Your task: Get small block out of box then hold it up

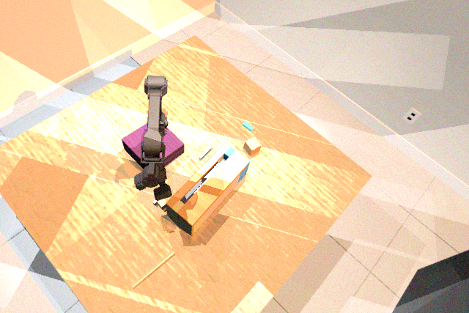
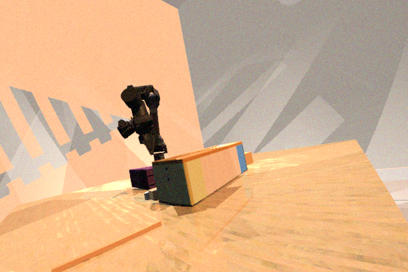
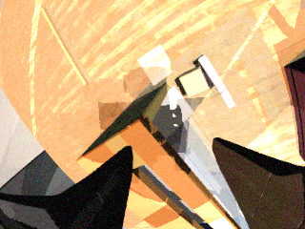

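The box (image 1: 223,197) (image 2: 220,171) (image 3: 159,145) stands upright, with a long slot in its roof and its clear front towards the purple block's side. A small cream block (image 1: 162,203) (image 2: 152,193) (image 3: 194,82) lies on the table outside the box, close to the near end of the clear front. A short white bar (image 1: 155,202) (image 2: 146,195) (image 3: 216,82) lies beside it. My gripper (image 1: 163,193) (image 2: 150,150) (image 3: 173,148) is open and empty, above the box's near end. In the wrist view the cream block shows beyond the fingertips, not between them.
A large purple block (image 1: 172,144) (image 2: 141,178) (image 3: 297,91) stands beside the arm. A second white bar (image 1: 205,152) lies before the clear front. An orange cube (image 1: 251,146) (image 2: 248,157) and a cyan piece (image 1: 248,126) lie past the far end. A thin stick (image 1: 153,270) (image 2: 108,246) (image 3: 64,45) lies apart.
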Robot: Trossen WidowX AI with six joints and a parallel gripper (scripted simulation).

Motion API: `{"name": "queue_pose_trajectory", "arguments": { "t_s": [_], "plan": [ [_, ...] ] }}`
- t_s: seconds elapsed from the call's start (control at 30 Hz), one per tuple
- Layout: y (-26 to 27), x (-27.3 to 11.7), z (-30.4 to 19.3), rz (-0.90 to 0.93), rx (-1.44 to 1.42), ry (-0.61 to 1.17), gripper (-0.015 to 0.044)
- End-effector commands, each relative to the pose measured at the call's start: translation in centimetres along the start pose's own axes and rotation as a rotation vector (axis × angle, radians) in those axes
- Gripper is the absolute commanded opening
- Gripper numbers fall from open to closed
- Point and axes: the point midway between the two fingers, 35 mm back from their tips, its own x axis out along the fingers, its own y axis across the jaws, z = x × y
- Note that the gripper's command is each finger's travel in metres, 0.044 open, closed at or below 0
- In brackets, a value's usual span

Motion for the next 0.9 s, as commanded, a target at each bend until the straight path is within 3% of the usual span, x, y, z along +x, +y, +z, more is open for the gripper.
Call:
{"name": "queue_pose_trajectory", "arguments": {
  "t_s": [0.0,0.77,0.87],
  "plan": [
    [-0.1,-0.4,0.7,0.003,0.915,0.114,0.0285],
    [-0.1,-0.5,0.7,-0.002,0.993,0.120,0.0285],
    [-0.6,1.8,1.2,-0.001,0.993,0.120,0.0285]
  ]
}}
